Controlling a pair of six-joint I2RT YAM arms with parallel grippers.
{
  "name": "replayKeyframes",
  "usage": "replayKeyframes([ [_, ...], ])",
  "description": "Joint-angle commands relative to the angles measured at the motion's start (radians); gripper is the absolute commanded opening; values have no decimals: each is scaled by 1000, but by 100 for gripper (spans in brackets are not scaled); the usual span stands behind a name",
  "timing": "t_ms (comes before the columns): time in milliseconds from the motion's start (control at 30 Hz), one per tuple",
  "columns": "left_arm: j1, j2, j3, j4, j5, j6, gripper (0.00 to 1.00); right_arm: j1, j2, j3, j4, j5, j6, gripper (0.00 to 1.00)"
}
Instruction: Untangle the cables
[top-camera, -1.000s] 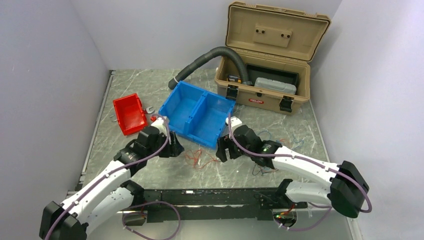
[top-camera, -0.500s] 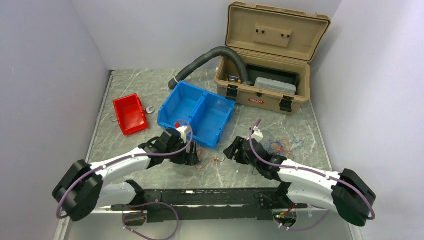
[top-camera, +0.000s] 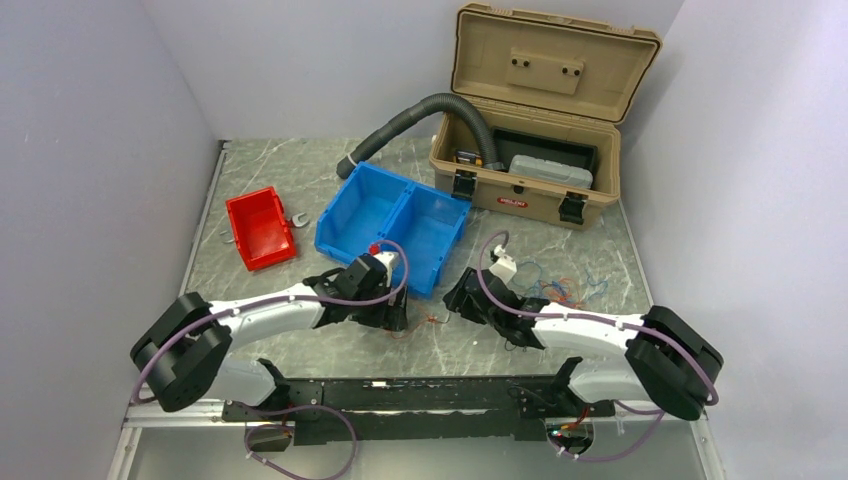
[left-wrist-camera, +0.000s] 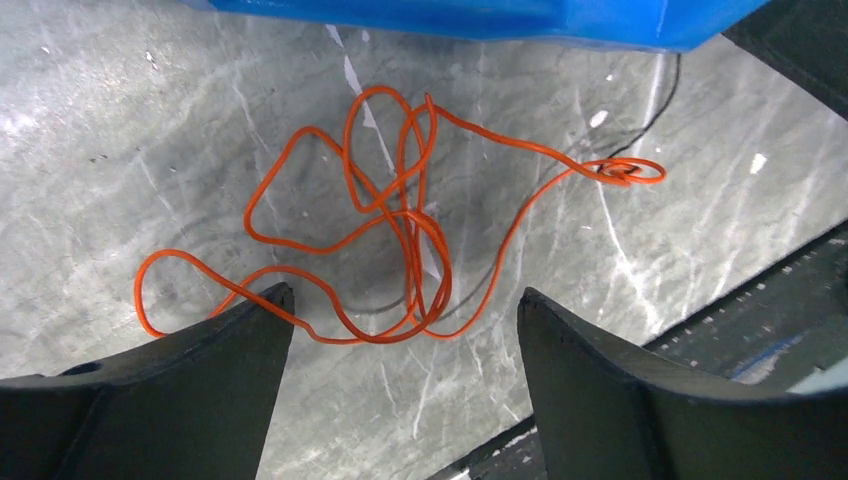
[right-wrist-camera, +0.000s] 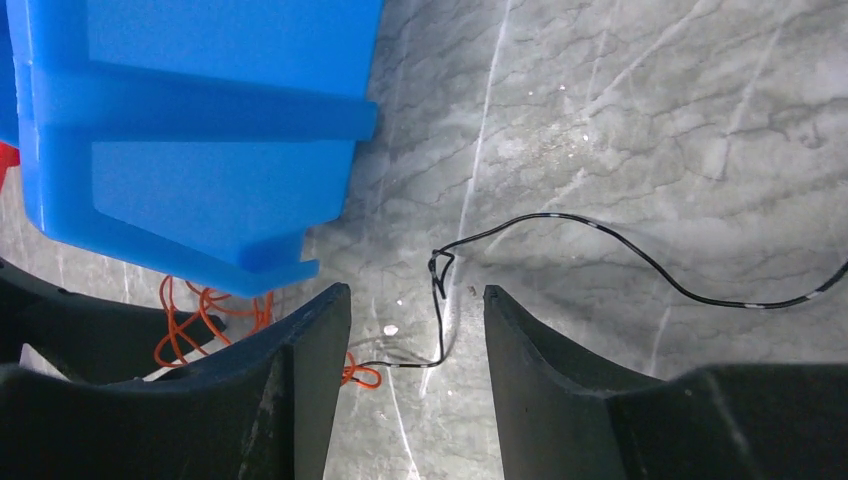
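Looking through the left wrist camera, I see the left gripper (left-wrist-camera: 402, 300) wide open with nothing in it. The orange wire (left-wrist-camera: 400, 212) lies on the table (top-camera: 300, 170) just ahead of the jaws. Its lowest loops already sit in the gap between the two fingertips. The snarl spreads left to right across the opening, and one long tail runs off to the right and ends in a small curl. It sits just near of the blue bin (top-camera: 403, 218), between my two arms. The left arm is the one lined up on it, so I judge a short push forward and down would take the crossed loops.

The right gripper (right-wrist-camera: 415, 292) is about half open and empty. The black wire (right-wrist-camera: 610, 232) has a kinked end lying between its fingertips. From there its length runs away to the right along the table. A bit of the orange one shows at the left of that view, under the bin's corner.

By my count there is one orange strand and one black strand in reach. A clump of red and blue wires (top-camera: 560, 292) lies behind the right arm, and its strands are too fine for me to number. Beyond that I count one blue bin with two compartments, one red bin (top-camera: 258, 228), one open toolbox (top-camera: 540, 110) and one grey hose (top-camera: 420, 118).
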Motion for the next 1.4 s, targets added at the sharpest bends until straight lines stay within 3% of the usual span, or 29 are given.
replayKeyframes([
  [0,-42,50,73,-122,-164,-10,84,24,34,63,14,55,11,53],
  [433,-69,111,73,-163,-256,-49,52,52,177,115,-35,97,41,46],
  [533,-69,126,74,-169,-262,-50,41,52,198,125,-54,97,37,31],
  [667,-70,138,70,-166,-268,-57,18,52,192,122,-53,91,4,0],
  [833,-72,127,63,-172,-284,-59,2,52,81,115,-157,149,16,0],
  [1133,-54,-31,45,-254,-379,-60,0,12,-337,83,-514,395,51,0],
  [1267,50,-185,16,-257,-318,-36,0,-34,-540,63,-636,487,30,0],
  [1367,82,-311,4,-254,-297,-13,0,-74,-634,38,-624,460,-45,0],
])
